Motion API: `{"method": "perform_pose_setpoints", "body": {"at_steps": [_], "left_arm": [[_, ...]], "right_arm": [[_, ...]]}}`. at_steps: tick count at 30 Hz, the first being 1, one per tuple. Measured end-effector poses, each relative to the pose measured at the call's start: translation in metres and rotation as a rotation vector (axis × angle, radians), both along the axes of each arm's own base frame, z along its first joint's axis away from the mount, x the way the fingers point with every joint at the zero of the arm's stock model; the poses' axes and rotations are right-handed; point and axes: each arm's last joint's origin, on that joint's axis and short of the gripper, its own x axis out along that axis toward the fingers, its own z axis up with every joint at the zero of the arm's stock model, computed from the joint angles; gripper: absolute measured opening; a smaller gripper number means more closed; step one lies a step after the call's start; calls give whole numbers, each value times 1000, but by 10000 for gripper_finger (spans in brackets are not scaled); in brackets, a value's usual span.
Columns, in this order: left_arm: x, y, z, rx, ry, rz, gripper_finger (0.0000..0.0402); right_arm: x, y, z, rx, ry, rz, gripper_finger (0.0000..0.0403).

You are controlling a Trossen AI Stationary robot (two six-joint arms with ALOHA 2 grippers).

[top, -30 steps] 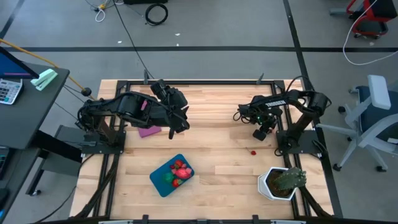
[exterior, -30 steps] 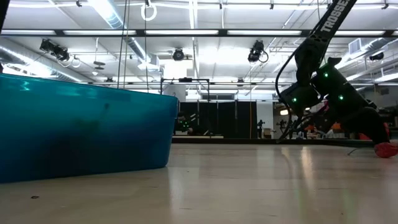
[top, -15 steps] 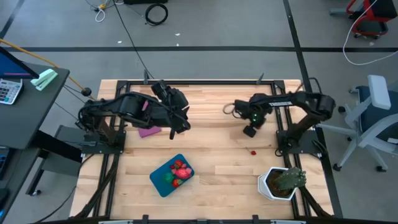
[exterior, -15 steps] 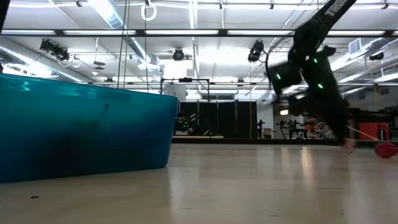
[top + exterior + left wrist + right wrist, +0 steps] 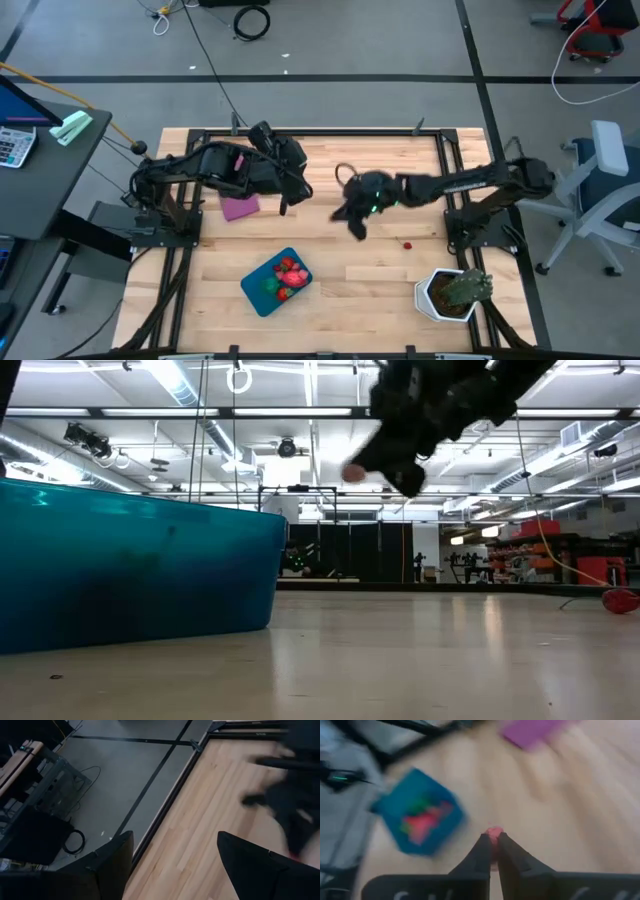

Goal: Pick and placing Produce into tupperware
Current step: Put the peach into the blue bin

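The teal-blue tupperware (image 5: 262,296) stands near the table's front, left of centre, with red and green produce (image 5: 289,274) inside; it also fills the left of the low view (image 5: 130,565). My right gripper (image 5: 492,845) hovers over the table's middle (image 5: 356,226), shut on a small pink-red produce piece (image 5: 493,832). A small red piece (image 5: 407,242) lies on the table at the right. My left gripper (image 5: 172,865) hangs open above the far left part of the table (image 5: 288,188), with nothing between its fingers. My right gripper pinches the small pink-red piece (image 5: 493,831) between its two fingers, at their free ends. The fingers slant down toward the table's left. The piece is lifted well clear of the table, as the low view shows (image 5: 352,473).
A flat purple rectangle (image 5: 240,207) lies on the table under the left arm. A spiky green plant in a white pot (image 5: 455,292) stands at the near right corner. Bare wood lies between my right gripper and the tupperware.
My right gripper has swung fast from the table's right side toward its middle and left, rising as it went. It has swung round to slant toward the table's left. The red piece on the table has stayed where it was.
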Motion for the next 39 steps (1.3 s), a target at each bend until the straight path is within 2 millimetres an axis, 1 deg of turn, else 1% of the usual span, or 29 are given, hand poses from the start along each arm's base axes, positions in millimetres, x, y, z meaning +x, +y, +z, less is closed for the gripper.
{"method": "perform_pose_setpoints", "body": {"at_steps": [2, 7, 11, 13, 15, 19, 23, 27, 30, 35, 39], "left_arm": [[1, 5, 1, -2, -14, 16, 291], [3, 13, 1, -3, -28, 44, 291], [5, 15, 0, -1, -19, 48, 291], [8, 14, -4, 6, 9, 40, 291], [9, 13, -8, 8, 53, 24, 291], [10, 9, -20, 14, 178, -1, 291], [16, 6, -29, 20, 237, -7, 291], [20, 4, -34, 35, 271, -24, 291], [24, 5, -36, 30, 264, -15, 291], [28, 8, -35, 21, 210, 0, 291], [30, 8, -34, 38, 209, -22, 291]], "right_arm": [[14, 18, -6, -2, -60, 60, 19], [53, 63, -26, -8, -18, 170, 21], [88, 99, -38, -48, -9, 275, 21], [102, 113, -42, -75, 6, 314, 24], [115, 121, -46, -124, 32, 313, 25], [132, 127, -47, -240, 77, 271, 23], [141, 126, -39, -252, 55, 245, 24], [143, 123, -38, -246, 61, 233, 27], [145, 121, -38, -244, 54, 227, 26], [142, 120, -53, -246, 129, 217, 29], [141, 120, -51, -294, 119, 229, 42]]}}
